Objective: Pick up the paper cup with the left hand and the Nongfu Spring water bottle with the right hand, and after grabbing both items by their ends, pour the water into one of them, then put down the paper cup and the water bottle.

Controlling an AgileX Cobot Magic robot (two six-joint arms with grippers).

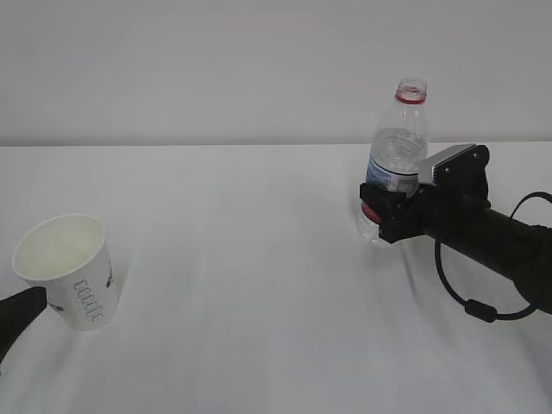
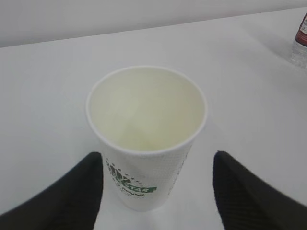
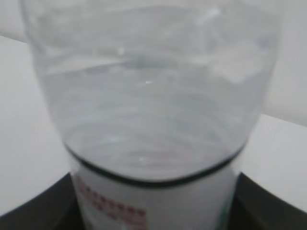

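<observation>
Nearest, at about eight o'clock on the counter point(image 1: 259, 285), the cup point(image 1: 67, 269) stands upright. The left hand point(image 2: 156, 191) brackets its lower half with fingers point(image 2: 72, 196) spread clear of the wall, so it is open, not gripping. The cup's inside looks pale yellowish; whether water is in it I cannot tell.

Farther back, at two o'clock, the bottle point(image 1: 398, 142) stands upright and uncapped. The right hand point(image 1: 384, 211) sits around its label and grips the bottle.

Judgement: grasping is under way on the left side. Lifting, pouring and setting down remain.
</observation>
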